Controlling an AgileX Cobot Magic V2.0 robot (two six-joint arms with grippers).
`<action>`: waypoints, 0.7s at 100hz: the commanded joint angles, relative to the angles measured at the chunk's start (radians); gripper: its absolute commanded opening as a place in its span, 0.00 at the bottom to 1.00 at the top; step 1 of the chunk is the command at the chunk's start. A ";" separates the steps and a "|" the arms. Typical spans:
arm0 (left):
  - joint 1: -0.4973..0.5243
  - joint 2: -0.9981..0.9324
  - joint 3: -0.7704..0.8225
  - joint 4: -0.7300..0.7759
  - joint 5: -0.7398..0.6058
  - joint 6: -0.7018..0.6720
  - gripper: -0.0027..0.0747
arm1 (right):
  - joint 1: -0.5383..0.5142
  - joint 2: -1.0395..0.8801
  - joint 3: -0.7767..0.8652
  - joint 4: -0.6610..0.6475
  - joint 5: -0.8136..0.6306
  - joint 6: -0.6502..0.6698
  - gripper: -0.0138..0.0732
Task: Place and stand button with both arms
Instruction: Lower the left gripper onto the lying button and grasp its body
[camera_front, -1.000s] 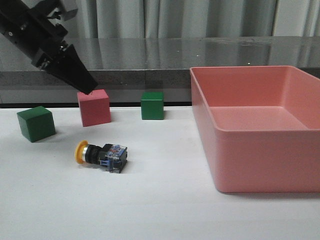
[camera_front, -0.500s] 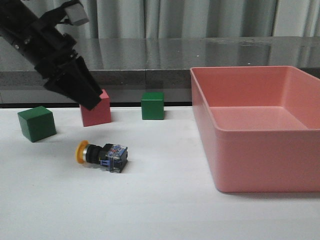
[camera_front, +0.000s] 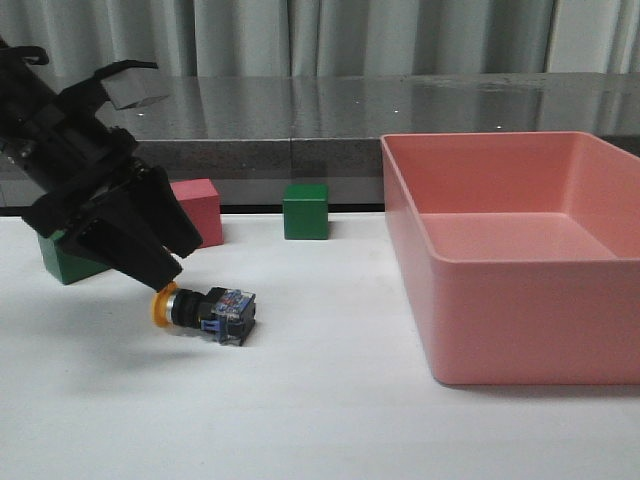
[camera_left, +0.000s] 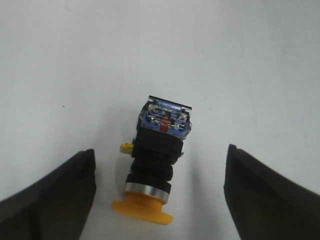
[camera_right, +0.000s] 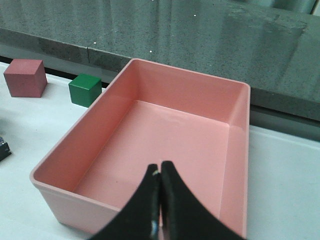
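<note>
Button (camera_front: 203, 311) lies on its side at lower left of the front view, yellow cap toward the frame's left, on the white table (camera_front: 320, 420). Your left gripper (camera_front: 160, 272) sits just above the cap; from here you cannot tell its spread. Behind stand a pink cube (camera_front: 198, 210), two green cubes (camera_front: 305, 211) (camera_front: 62, 259), and, at right, a pink bin (camera_front: 520, 250). A dark glossy ledge (camera_front: 400, 110) and grey curtains (camera_front: 330, 35) fill the back.

In the left wrist view, you see the fingers (camera_left: 55, 200) spread wide on either side of the button (camera_left: 157, 160), not touching it.

In the right wrist view, your right gripper (camera_right: 160, 200) is pressed closed, empty, in front of the bin (camera_right: 240, 150), with the pink cube (camera_right: 25, 77) and a green cube (camera_right: 85, 89) at upper left.
</note>
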 joint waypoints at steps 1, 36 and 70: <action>0.003 -0.066 0.003 -0.077 0.045 0.053 0.68 | -0.004 0.001 -0.026 0.012 -0.077 -0.004 0.09; 0.003 -0.066 0.104 -0.106 -0.089 0.157 0.68 | -0.004 0.001 -0.026 0.012 -0.077 -0.004 0.09; 0.003 -0.036 0.152 -0.200 -0.181 0.247 0.65 | -0.004 0.001 -0.026 0.012 -0.077 -0.004 0.09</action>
